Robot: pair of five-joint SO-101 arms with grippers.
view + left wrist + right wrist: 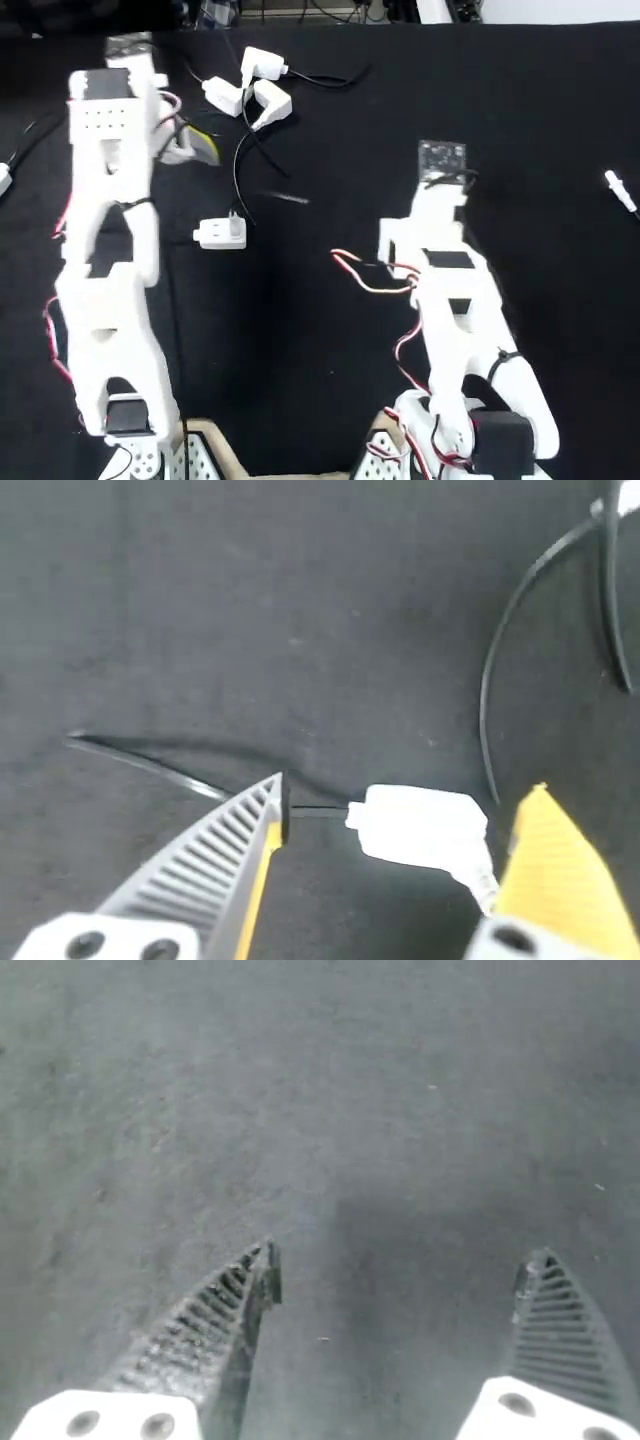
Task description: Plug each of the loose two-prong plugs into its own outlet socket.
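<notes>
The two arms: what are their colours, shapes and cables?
The left arm and right arm are white shells over black motors, trailing red, white and black wires. The left gripper has one grey ribbed finger, one yellow; the right gripper, two dark ribbed ones.

The surface wears black cloth, matt and faintly fuzzy. The plug is smooth white plastic with a slight sheen. The left hand has ribbed, matt plastic fingers. The cable jacket looks glossy black.
</notes>
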